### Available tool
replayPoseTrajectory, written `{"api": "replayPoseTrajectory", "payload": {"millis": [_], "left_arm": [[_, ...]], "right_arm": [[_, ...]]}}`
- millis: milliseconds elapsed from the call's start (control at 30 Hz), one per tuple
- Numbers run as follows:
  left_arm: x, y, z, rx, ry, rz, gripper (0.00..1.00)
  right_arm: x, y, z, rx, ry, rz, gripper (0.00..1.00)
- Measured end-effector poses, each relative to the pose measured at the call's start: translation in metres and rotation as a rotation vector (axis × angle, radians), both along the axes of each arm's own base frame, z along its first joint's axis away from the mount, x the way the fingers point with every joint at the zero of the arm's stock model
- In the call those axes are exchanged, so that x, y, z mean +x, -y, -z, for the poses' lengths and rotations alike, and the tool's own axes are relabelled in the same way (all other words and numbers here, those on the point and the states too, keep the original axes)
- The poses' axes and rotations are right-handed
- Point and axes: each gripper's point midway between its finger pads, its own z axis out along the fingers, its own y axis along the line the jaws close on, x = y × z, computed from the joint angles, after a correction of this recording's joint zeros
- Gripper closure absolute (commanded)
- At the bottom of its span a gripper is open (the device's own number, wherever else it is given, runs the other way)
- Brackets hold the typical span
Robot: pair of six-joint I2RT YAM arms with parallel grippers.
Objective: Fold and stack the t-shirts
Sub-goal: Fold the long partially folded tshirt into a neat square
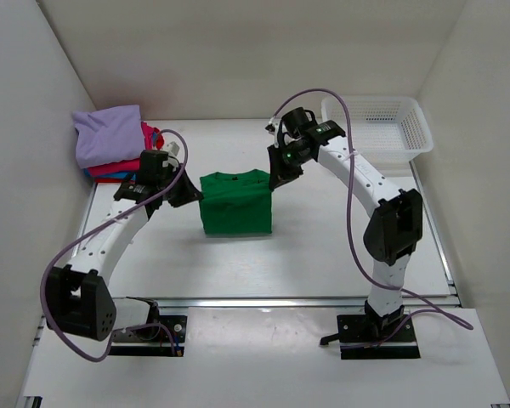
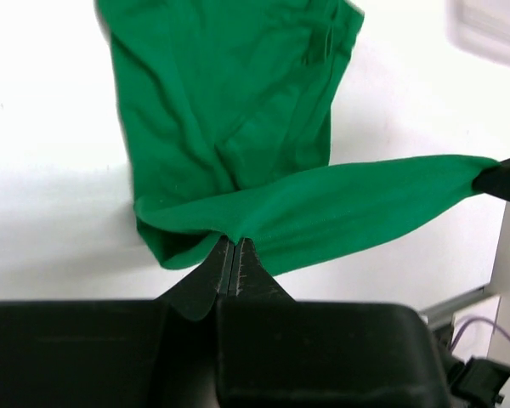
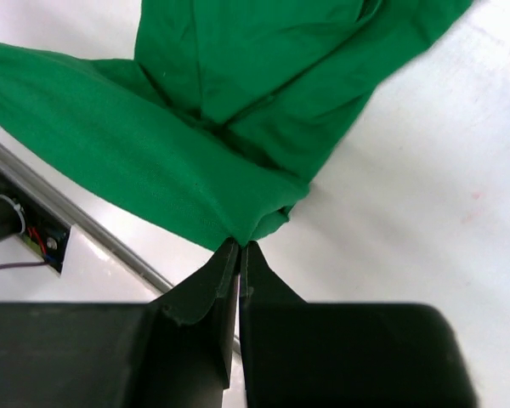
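The left tool (image 2: 235, 246) pinches one corner of the green shirt (image 1: 235, 204). The right tool (image 3: 239, 248) pinches another corner, jaws closed

Plain white panel walls (image 1: 238, 51) are enclosing the white table (image 1: 306, 255) on three sides. Even, diffuse light is falling across it. A metal rail (image 1: 263, 300) is running along its near edge.

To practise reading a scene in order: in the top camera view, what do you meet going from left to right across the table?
stack of folded shirts → left gripper → green t-shirt → right gripper → white mesh basket. Each gripper is shut on a near corner of the green t-shirt.
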Motion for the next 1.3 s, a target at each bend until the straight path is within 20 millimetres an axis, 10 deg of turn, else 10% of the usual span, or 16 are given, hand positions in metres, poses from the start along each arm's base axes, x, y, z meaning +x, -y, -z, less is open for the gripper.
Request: {"api": "replayPoseTrajectory", "payload": {"millis": [500, 1033, 1300], "left_arm": [[0.080, -0.002, -0.006, 0.002, 0.107, -0.060, 1.00], [0.137, -0.004, 0.055, 0.020, 0.076, -0.127, 0.94], [0.179, -0.016, 0.075, 0.028, 0.105, -0.185, 0.29]], "right_arm": [[0.077, -0.001, 0.001, 0.011, 0.065, 0.049, 1.00], [0.161, -0.008, 0.074, 0.022, 0.074, 0.104, 1.00], [0.199, -0.005, 0.087, 0.039, 0.130, 0.142, 0.87]]}}
